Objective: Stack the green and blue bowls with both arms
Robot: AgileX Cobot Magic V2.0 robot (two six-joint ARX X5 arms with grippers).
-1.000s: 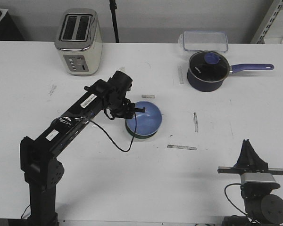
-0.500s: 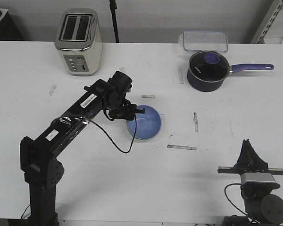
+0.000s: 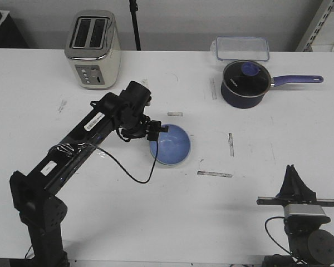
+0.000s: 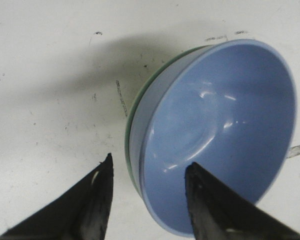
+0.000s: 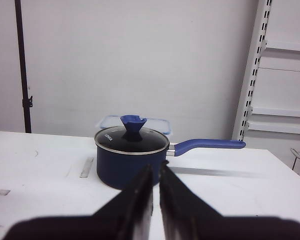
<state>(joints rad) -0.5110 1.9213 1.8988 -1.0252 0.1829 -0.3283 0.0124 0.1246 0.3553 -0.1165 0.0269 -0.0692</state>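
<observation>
Front view: blue bowl (image 3: 170,144) nested in green bowl (image 4: 135,107), in front of the toaster (image 3: 93,49) | left gripper (image 3: 157,129) fingers apart, straddling the near rim, not pinching | right gripper (image 5: 155,192) pressed together, parked, holding nothing

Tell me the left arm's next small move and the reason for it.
Probably lift the left end effector straight up and draw it back from the bowls. The blue bowl already sits nested in the green bowl, whose rim shows just beneath it. The fingers stand open, one either side of the blue rim, gripping nothing, so a sideways pull could drag the stack.
</observation>
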